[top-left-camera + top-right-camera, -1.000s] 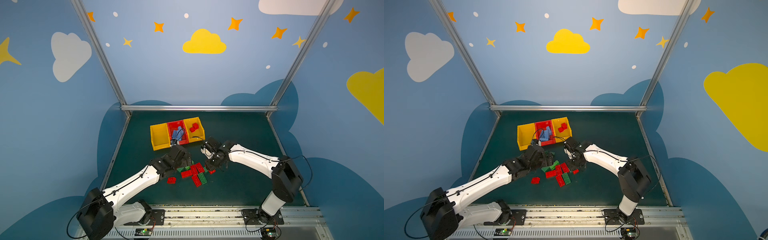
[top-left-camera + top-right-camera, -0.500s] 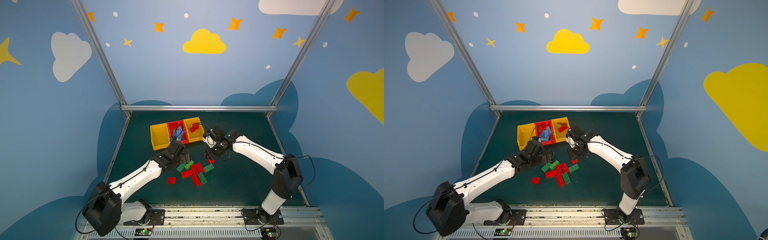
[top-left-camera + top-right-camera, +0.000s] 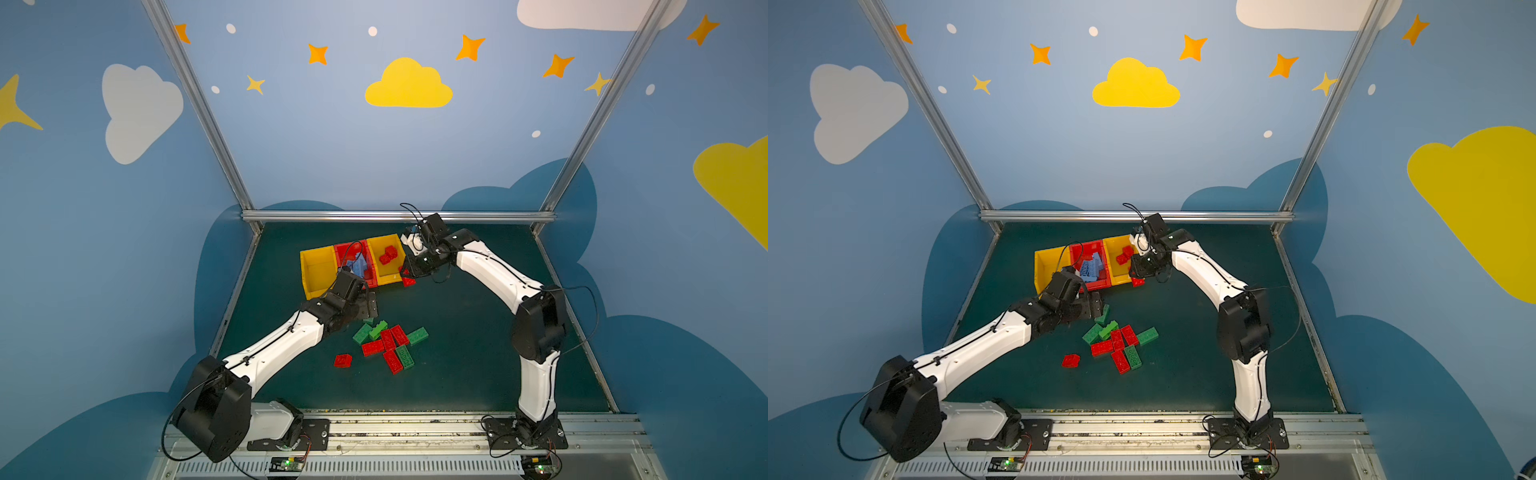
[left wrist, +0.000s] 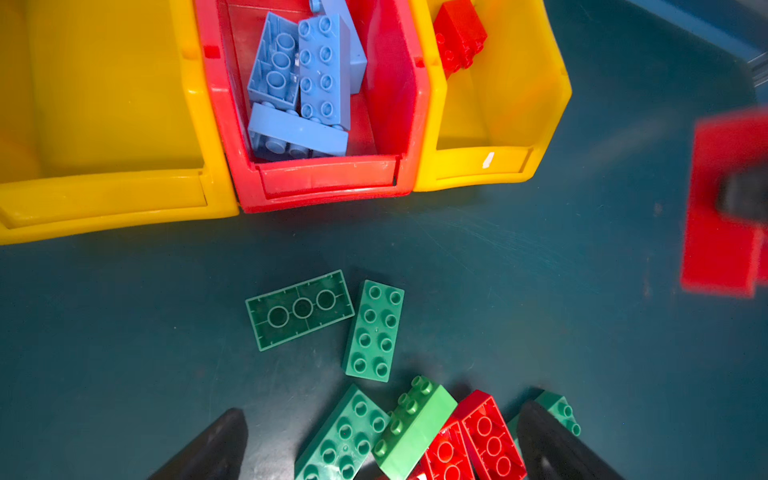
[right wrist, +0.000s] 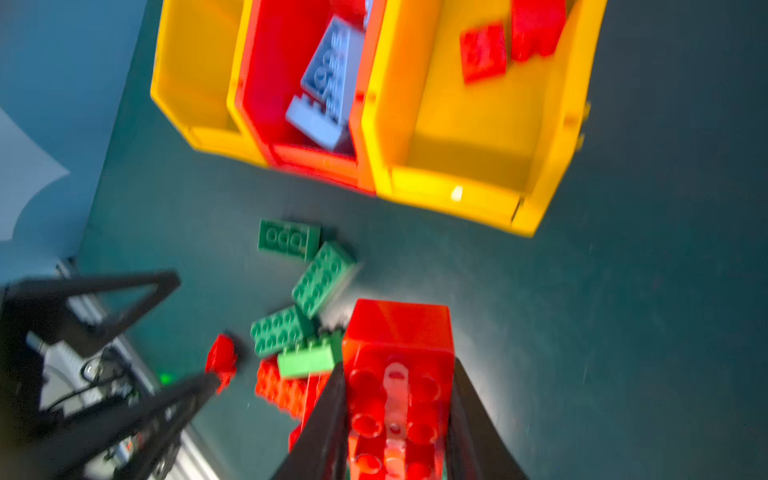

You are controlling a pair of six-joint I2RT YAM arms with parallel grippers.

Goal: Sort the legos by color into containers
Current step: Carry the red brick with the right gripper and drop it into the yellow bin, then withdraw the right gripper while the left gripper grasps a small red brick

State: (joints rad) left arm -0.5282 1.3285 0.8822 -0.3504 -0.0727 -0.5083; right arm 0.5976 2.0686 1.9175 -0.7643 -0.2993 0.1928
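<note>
Three joined containers stand at the back: a left yellow bin (image 3: 318, 272), a red bin (image 3: 348, 248) holding light blue legos (image 4: 307, 79), and a right yellow bin (image 3: 388, 276) holding two red legos (image 3: 388, 255). My right gripper (image 5: 398, 365) is shut on a red brick (image 5: 399, 332), held just off that bin's near right corner (image 3: 408, 278). My left gripper (image 4: 382, 415) is open, low over the far edge of a loose pile of red and green legos (image 3: 388, 343), with green bricks (image 4: 345, 432) between its fingers, ungripped.
One red brick (image 3: 343, 360) lies alone to the left of the pile. Two green bricks (image 4: 299, 309) lie on the dark green mat (image 3: 465, 332) between pile and bins. A metal rail (image 3: 395, 216) bounds the back.
My right gripper has lifted the red brick from the pile and carried it back toward the right yellow bin. The left arm has stretched slightly farther toward the bins, staying open.
</note>
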